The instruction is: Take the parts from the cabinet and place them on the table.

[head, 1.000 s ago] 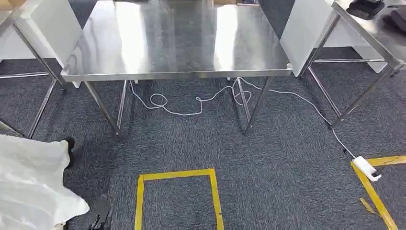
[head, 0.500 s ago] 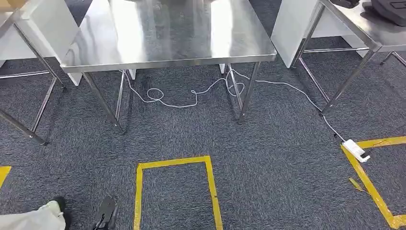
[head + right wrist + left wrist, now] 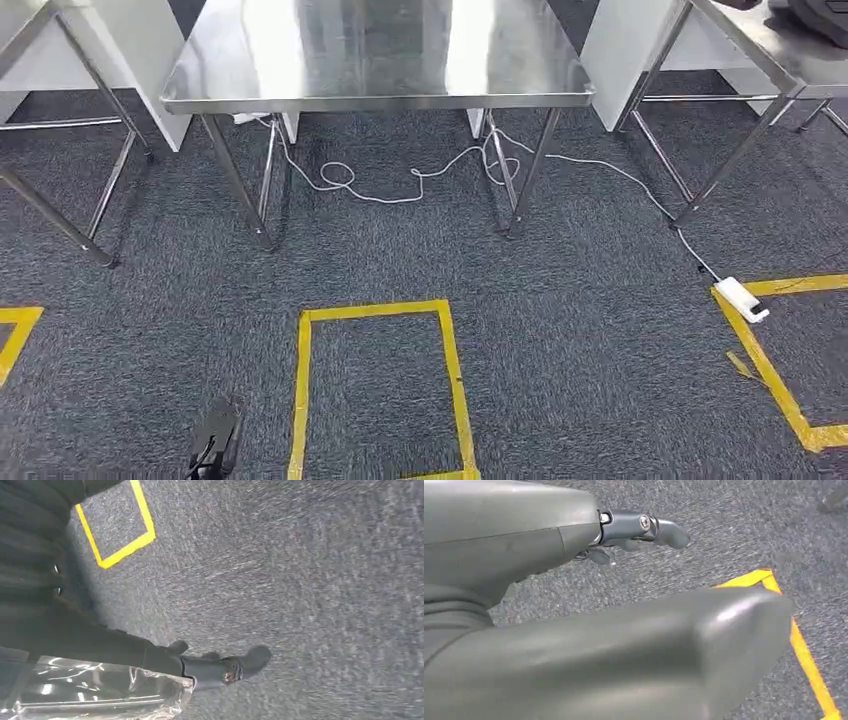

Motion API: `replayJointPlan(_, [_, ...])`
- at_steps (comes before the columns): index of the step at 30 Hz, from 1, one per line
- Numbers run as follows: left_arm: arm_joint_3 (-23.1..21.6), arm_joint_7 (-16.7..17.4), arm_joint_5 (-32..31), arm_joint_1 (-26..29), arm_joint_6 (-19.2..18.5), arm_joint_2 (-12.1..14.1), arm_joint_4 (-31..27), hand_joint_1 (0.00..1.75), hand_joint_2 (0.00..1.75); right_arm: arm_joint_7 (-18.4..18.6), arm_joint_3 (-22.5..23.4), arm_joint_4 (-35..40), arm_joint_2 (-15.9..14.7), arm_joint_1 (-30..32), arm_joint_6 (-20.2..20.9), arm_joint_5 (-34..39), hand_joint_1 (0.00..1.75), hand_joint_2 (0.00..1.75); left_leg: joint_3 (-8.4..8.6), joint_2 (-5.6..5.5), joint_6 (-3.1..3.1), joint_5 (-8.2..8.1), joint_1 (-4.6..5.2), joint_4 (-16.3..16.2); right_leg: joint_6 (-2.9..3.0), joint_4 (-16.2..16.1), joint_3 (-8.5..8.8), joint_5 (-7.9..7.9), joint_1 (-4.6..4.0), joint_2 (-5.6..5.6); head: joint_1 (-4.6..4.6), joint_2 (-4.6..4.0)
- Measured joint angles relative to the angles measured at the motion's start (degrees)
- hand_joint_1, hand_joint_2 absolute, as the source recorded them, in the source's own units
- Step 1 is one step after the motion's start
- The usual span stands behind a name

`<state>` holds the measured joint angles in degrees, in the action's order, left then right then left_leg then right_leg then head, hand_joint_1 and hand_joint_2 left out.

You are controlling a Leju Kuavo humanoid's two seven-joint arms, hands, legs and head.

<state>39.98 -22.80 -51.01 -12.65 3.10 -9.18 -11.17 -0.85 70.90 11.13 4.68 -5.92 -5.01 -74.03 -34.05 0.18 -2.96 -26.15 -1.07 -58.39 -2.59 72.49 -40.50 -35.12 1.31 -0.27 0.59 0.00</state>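
Nearest: right robot hand (image 3: 200,667), hanging beside the body over the carpet (image 3: 600,330); it is holding nothing visible, and the clear crinkled plastic is a film covering its own shell. Left robot hand (image 3: 639,530), also hanging low over the carpet; fingers are curling in loosely with nothing visible in them, though the wrist cover is hiding much of it, so spread or closed cannot be told for certain.

Floor, middle ground: yellow tape rectangle (image 3: 375,310) is lying directly ahead, probably a standing mark; the robot's own dark hand in view just left of it; white cable (image 3: 420,180) trailing to a power strip (image 3: 742,298).

Farther: steel counter (image 3: 375,100), top bare where visible.

Step in hand, by judgement: backing away from the counter with empty hands. Next move is calling for backing farther away from the tape mark and the counter.
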Motion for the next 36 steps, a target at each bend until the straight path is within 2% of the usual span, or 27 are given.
replayJointPlan(1, [0.0,0.0,0.0,0.0,0.0,0.0,0.0,0.0,0.0,0.0,0.0,0.0,0.0,0.0,0.0,0.0,0.0,1.75,-1.01,0.1,0.08,0.77,0.04,0.0,-0.64,3.0,-0.11,-0.26,-0.04,0.02,0.0,-0.02])
replayJointPlan(2, [0.0,0.0,0.0,0.0,0.0,0.0,0.0,0.0,0.0,0.2,0.0,0.0,0.0,0.0,0.0,0.0,0.0,1.75,-2.02,0.17,0.16,1.55,0.11,-0.1,-1.46,3.7,0.89,0.98,-0.04,0.05,0.0,-0.02])
replayJointPlan(4, [0.0,0.1,0.0,0.0,0.0,0.0,0.0,0.0,0.0,0.4,0.0,0.0,-0.1,-0.1,0.0,0.0,0.0,1.75,-3.84,0.23,0.54,3.08,0.11,-0.1,-2.67,-1.3,6.12,4.81,-0.03,0.05,0.0,-0.02])
replayJointPlan(5, [0.0,0.1,0.0,0.0,0.0,0.0,0.0,0.0,0.0,0.4,0.0,0.0,-0.1,-0.2,0.0,0.0,0.0,1.75,-4.62,0.23,0.81,3.89,0.11,-0.1,-2.49,-6.5,10.29,5.14,-0.03,0.06,-0.02,-0.02])
replayJointPlan(6, [0.0,0.1,0.0,-0.1,0.0,0.0,0.0,0.0,0.0,0.5,0.0,0.0,-0.1,-0.4,0.0,0.0,0.0,1.75,-4.89,0.22,1.18,4.49,0.23,-0.2,-1.71,-12.4,14.91,3.52,-0.08,0.14,-0.02,0.0])
replayJointPlan(7, [0.0,0.1,0.0,-0.1,0.1,-0.1,0.0,0.0,0.0,0.5,0.0,0.0,-0.2,-0.8,0.0,0.0,0.0,1.75,-5.2,0.35,1.6,5.15,0.32,-0.2,-0.77,-18.4,18.19,1.61,-1.09,0.22,0.0,-0.02])
replayJointPlan(10, [0.0,0.0,0.0,0.0,0.0,-0.3,0.0,0.0,0.0,0.5,0.0,0.0,-0.2,-0.6,0.1,0.0,0.0,1.75,-5.11,0.49,2.78,7.57,0.05,1.1,0.96,-17.3,15.98,2.94,-1.6,0.48,-0.35,-0.02])
replayJointPlan(11, [0.0,-0.1,0.0,0.2,0.0,-0.3,0.0,0.0,0.0,0.5,0.0,0.0,-0.1,-0.5,0.2,0.0,0.0,1.75,-5.53,0.34,3.14,7.18,-0.29,1.0,1.84,-17.6,15.38,4.02,-0.11,0.36,-0.35,-0.02])
replayJointPlan(13, [0.0,-0.1,0.0,0.5,0.0,-0.2,0.0,0.0,0.0,0.5,0.0,0.0,-0.1,-0.3,0.4,0.0,0.0,1.75,-6.9,0.23,3.44,-0.76,-0.39,-3.4,3.56,-17.6,13.82,5.55,-0.24,-0.06,-0.72,-0.02])
replayJointPlan(14, [0.0,-0.1,0.0,0.5,0.0,-0.3,0.0,0.0,0.0,0.5,0.0,0.0,-0.1,-0.3,0.4,0.0,0.0,1.75,-7.58,0.05,3.67,-4.44,-0.38,-7.5,3.76,-17.6,12.94,6.33,-0.42,-0.09,-0.79,-0.02])
replayJointPlan(15, [0.0,-0.1,0.0,0.5,0.0,-0.3,0.0,0.0,0.0,0.5,0.0,0.0,0.0,-0.3,0.4,0.0,0.0,1.75,-8.18,-0.08,3.96,-6.91,-0.41,-12.0,3.79,-17.5,12.43,7.14,-0.61,-0.13,-0.81,-0.02])
replayJointPlan(16, [0.0,-0.1,0.0,0.5,0.0,-0.3,0.0,0.0,0.0,0.5,0.0,0.0,0.0,-0.3,0.4,0.0,0.0,1.75,-8.29,-0.09,4.17,-7.4,-0.45,-15.5,3.73,-17.3,11.32,7.93,-0.68,-0.17,-0.79,-0.02])
replayJointPlan(18, [0.0,-0.1,0.0,0.6,0.0,-0.2,0.0,0.0,0.0,0.5,0.0,0.0,0.0,-0.1,0.4,0.0,0.0,1.75,-6.18,-0.07,4.33,-3.98,-0.53,-16.3,3.33,-16.5,9.12,9.08,-0.7,-0.17,-0.83,-0.02])
replayJointPlan(20, [0.0,-0.1,0.0,0.5,0.0,-0.2,0.0,0.0,0.0,0.5,0.0,0.0,0.0,-0.1,0.4,0.0,0.0,1.75,0.91,-0.07,4.08,-1.47,-0.65,-8.2,2.72,-15.2,6.98,9.62,-0.6,-0.15,-0.87,-0.02])
replayJointPlan(21, [0.0,-0.2,0.0,0.3,0.0,-0.2,0.0,0.0,0.0,0.5,0.0,0.0,0.0,-0.1,0.4,0.0,0.0,1.75,4.48,-0.17,3.67,-3.71,-0.58,-3.0,2.45,-14.5,6.3,9.79,-0.61,-0.19,-0.85,-0.02])
replayJointPlan(22, [0.0,-0.2,0.0,0.2,0.0,-0.2,0.0,0.0,0.0,0.5,0.0,-0.1,0.1,-0.1,0.5,0.1,0.0,1.75,6.3,-0.24,3.42,-4.83,-0.27,0.1,2.07,-13.8,5.82,10.04,-0.94,-0.21,-0.81,-0.02])
replayJointPlan(24, [0.0,-0.3,0.1,0.2,0.1,-0.2,0.0,0.0,0.0,0.5,0.0,-0.1,0.2,-0.2,0.5,0.1,0.0,1.75,5.74,-0.18,2.77,-4.66,0.28,0.0,1.18,-14.0,5.56,10.91,-0.69,-0.41,-0.81,-0.02])
replayJointPlan(25, [0.0,-0.3,0.1,0.3,0.1,-0.2,0.0,0.0,0.0,0.5,0.0,-0.1,0.2,-0.1,0.5,0.1,0.0,1.75,5.57,-0.17,2.03,-4.15,0.54,0.2,0.69,-14.4,5.51,11.56,-0.61,-0.4,-0.72,-0.02])
replayJointPlan(26, [0.0,-0.3,0.1,0.2,0.1,-0.4,0.0,0.0,0.0,0.6,0.0,-0.1,0.2,0.1,0.5,0.1,0.0,1.75,4.76,0.09,1.21,-2.98,0.01,1.1,0.35,-14.1,5.14,11.84,-1.3,-0.37,-0.74,-0.02])
replayJointPlan(27, [0.0,-0.3,0.0,0.0,0.1,-0.5,0.0,0.0,0.0,0.6,0.0,-0.1,0.2,0.1,0.5,0.1,0.0,1.75,4.29,0.34,0.77,-2.17,0.01,1.1,0.54,-13.0,4.22,9.96,-0.62,-0.22,-0.98,-0.02])
replayJointPlan(28, [0.0,-0.3,0.1,-0.1,0.1,-0.4,0.0,0.0,0.0,0.6,0.0,-0.1,0.2,0.1,0.5,0.1,0.0,1.75,3.1,0.35,0.23,-1.48,-0.07,1.1,1.16,-10.7,3.56,6.81,-0.69,-0.12,-0.43,-0.02])
replayJointPlan(30, [0.0,-0.2,0.1,-0.1,0.2,-0.4,0.0,0.0,0.0,0.6,0.0,-0.1,0.0,0.0,0.5,0.1,0.0,1.75,1.05,0.39,0.27,0.09,-0.04,1.1,1.6,-3.2,1.62,0.73,-0.31,-0.03,-0.17,-0.02])
replayJointPlan(31, [0.0,-0.2,0.0,0.0,0.1,-0.4,0.0,0.0,0.0,0.6,0.0,-0.1,0.0,0.0,0.5,0.1,0.0,1.75,-0.04,0.47,0.46,0.94,-0.09,1.1,1.08,0.2,1.36,-0.27,-0.14,-0.02,0.07,-0.02])
replayJointPlan(32, [0.0,-0.2,0.0,0.0,0.1,-0.5,0.0,0.0,0.0,0.6,0.0,-0.1,0.0,0.0,0.5,0.1,0.0,1.75,-0.74,0.6,0.67,1.8,-0.2,1.0,0.17,2.2,1.81,0.52,0.08,-0.01,0.17,-0.02])
replayJointPlan(34, [0.0,-0.1,0.0,0.0,0.1,-0.5,0.0,0.0,0.0,0.6,0.0,-0.1,0.0,0.0,0.5,0.1,0.0,1.75,-2.77,0.66,1.36,3.35,-0.52,0.9,-1.95,-0.2,5.36,4.48,0.64,0.0,0.2,-0.02])
replayJointPlan(35, [0.0,-0.1,0.0,0.0,0.1,-0.5,0.0,0.0,0.0,0.6,0.0,-0.1,0.0,0.0,0.5,0.1,0.0,1.75,-3.62,0.67,1.85,4.11,-0.78,0.8,-2.63,-4.7,9.02,5.79,1.03,-0.01,0.15,-0.02])
replayJointPlan(36, [0.0,-0.1,0.0,-0.1,0.2,-0.5,0.0,0.0,0.0,0.6,0.0,-0.1,0.1,-0.1,0.5,0.1,0.0,1.75,-4.03,0.66,2.37,4.75,-0.81,0.8,-2.69,-10.2,13.05,5.28,1.5,0.02,0.35,-0.02])
